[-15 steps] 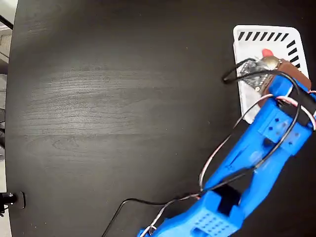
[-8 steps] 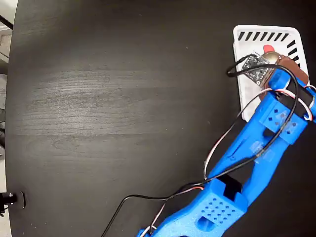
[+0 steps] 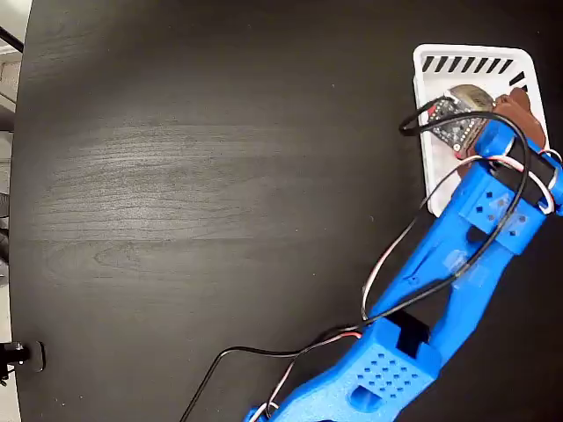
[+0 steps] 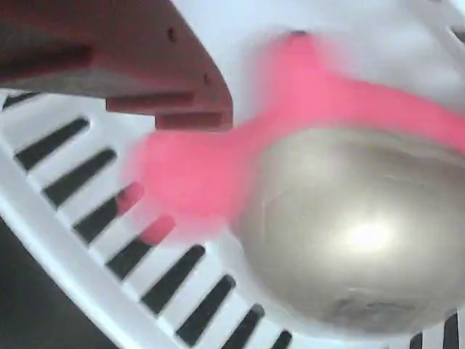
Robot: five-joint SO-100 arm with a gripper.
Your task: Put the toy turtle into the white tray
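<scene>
1 toy turtle (image 4: 349, 225) inside white tray (image 3: 430, 167), beside slotted wall.

This is looking like a hobby or lab bench rather than a home room. A blue 3D-printed arm (image 3: 449, 290) with bare circuit board (image 3: 455, 130) and loose black, red and white wires (image 3: 387, 264) is sitting on a black wood-grain table (image 3: 193, 176); pale floor is showing at the left edge.

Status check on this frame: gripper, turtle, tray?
Gripper over the white tray, jaw state unclear. Toy turtle inside tray walls, close under the wrist camera. Nothing in the way.
</scene>
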